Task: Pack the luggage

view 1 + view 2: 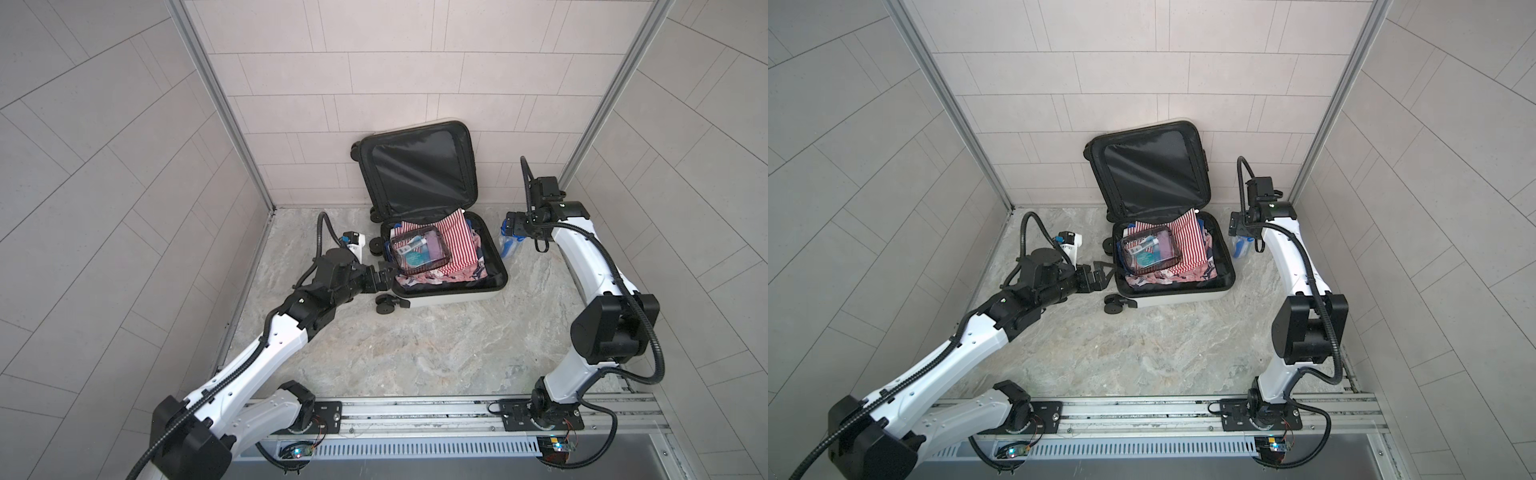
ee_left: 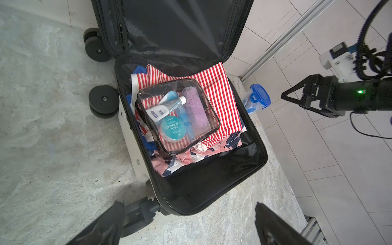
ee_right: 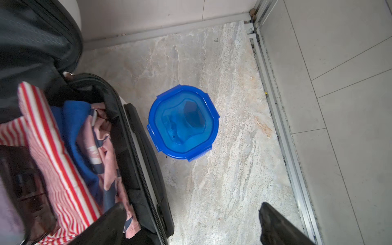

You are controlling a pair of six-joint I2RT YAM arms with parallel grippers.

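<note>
The luggage [image 1: 453, 297] lies open on the marble table, its black-lined lid [image 1: 415, 170] leaning on the back wall. Inside, a clear toiletry pouch [image 1: 419, 251] [image 2: 178, 115] rests on red-striped clothing [image 2: 214, 89] and pink patterned fabric. My left gripper [image 1: 1102, 272] [image 2: 188, 206] stands open at the case's left front corner, by a wheel, holding nothing. My right gripper [image 1: 509, 228] [image 3: 192, 205] hangs open and empty above the table on the case's right side; it also shows open in the left wrist view as the right gripper [image 2: 291, 100].
A clear container with a blue lid [image 1: 510, 243] [image 3: 183, 122] stands on the table just right of the luggage, below my right gripper. Tiled walls close in at the back and both sides. The arms' mounting rail [image 1: 415, 415] runs along the front.
</note>
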